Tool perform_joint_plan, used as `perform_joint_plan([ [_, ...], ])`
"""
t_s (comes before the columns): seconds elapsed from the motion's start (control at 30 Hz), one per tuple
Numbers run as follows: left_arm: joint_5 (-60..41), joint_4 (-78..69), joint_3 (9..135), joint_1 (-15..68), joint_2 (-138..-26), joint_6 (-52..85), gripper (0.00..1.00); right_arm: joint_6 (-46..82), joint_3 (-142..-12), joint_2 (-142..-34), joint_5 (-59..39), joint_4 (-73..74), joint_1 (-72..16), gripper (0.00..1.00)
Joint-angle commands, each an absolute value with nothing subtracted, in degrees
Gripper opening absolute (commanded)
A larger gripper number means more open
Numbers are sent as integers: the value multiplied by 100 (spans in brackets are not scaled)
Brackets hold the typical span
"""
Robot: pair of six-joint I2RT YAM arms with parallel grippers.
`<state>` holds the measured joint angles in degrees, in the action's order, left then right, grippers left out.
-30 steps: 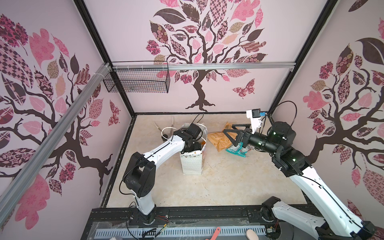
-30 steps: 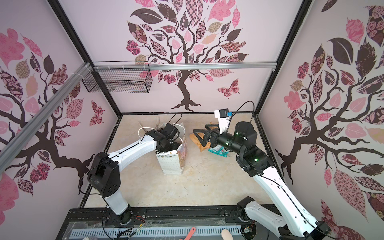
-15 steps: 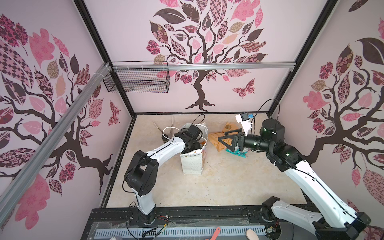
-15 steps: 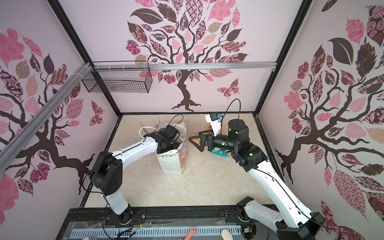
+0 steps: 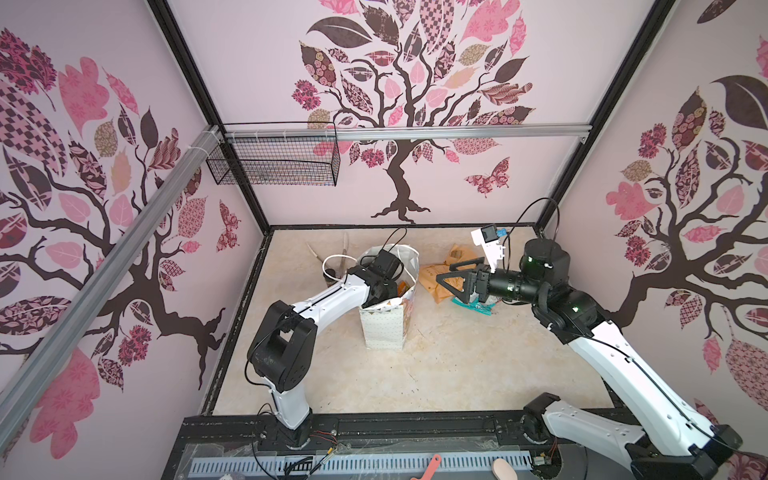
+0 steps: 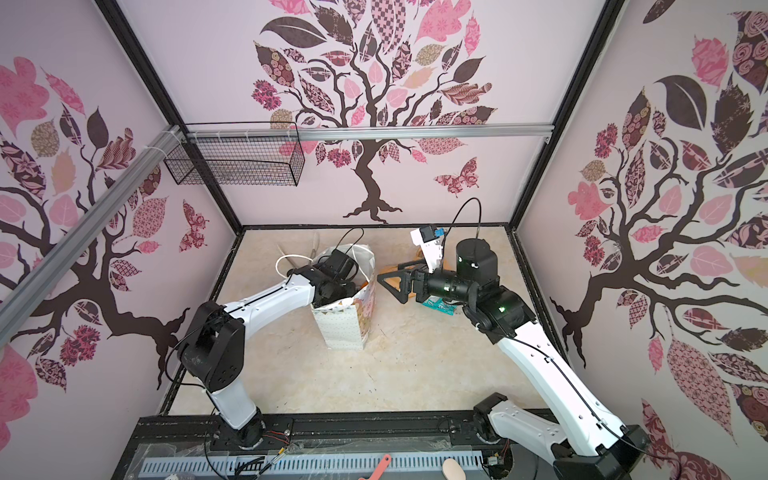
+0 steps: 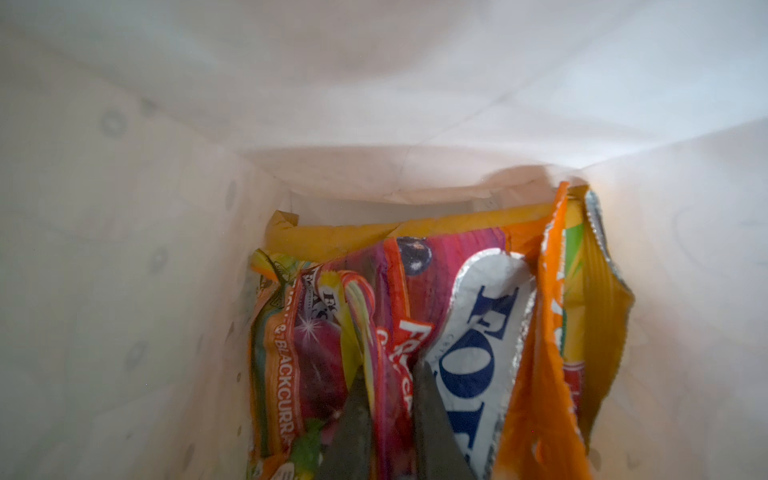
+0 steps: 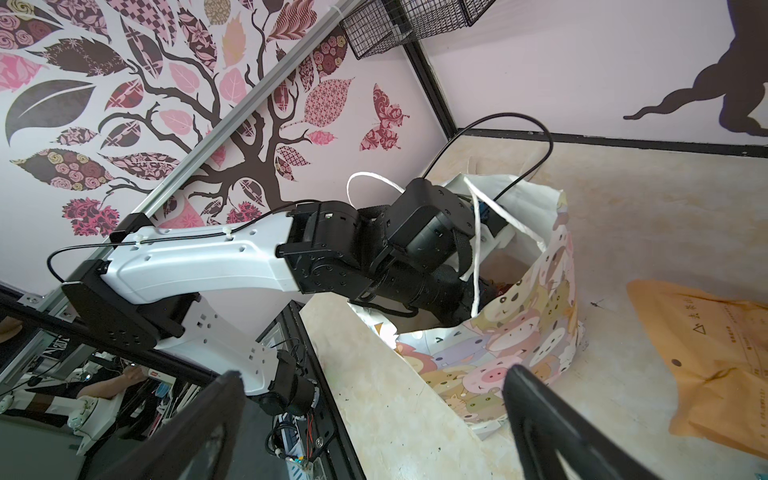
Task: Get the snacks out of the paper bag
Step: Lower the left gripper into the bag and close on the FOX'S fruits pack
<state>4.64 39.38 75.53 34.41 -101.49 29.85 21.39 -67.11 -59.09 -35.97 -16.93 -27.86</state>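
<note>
Inside the white patterned paper bag (image 5: 383, 329), left jaws seemingly pinch a crinkly pink-orange snack packet (image 7: 318, 353); right jaws gape empty. Next: lift straight out.

Both top views are bright, with soft, even light. The walls (image 5: 415, 187) bend and stretch near the edges. My arms (image 5: 324, 299) drop only faint shadows on the table (image 5: 457, 374). Inside the paper bag (image 7: 124, 208) it is dimmer and milky, with light glowing through the paper, brightest at 1 corner. The snacks (image 7: 478, 332) show tiny shiny glints. My 2 left fingers (image 7: 349, 432) are close up and blurry. My right fingers (image 8: 540, 415) look fuzzy too, but the walls behind are sharp.
</note>
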Motion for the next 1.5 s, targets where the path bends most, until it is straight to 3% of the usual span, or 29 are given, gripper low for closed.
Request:
perform_joint_plan([
  [0.0,4,4493,7372,3530,-10049,2987,0,2118,-6738,-5757,-3558,-1706,-2807,100],
  [0.67,376,4984,8159,3533,-8957,2865,0,2153,-6674,-5687,-3476,-1661,-2811,100],
  [1.47,934,5400,9048,3537,-8795,2627,0,2130,-6663,-5679,-3434,-1699,-2806,100],
])
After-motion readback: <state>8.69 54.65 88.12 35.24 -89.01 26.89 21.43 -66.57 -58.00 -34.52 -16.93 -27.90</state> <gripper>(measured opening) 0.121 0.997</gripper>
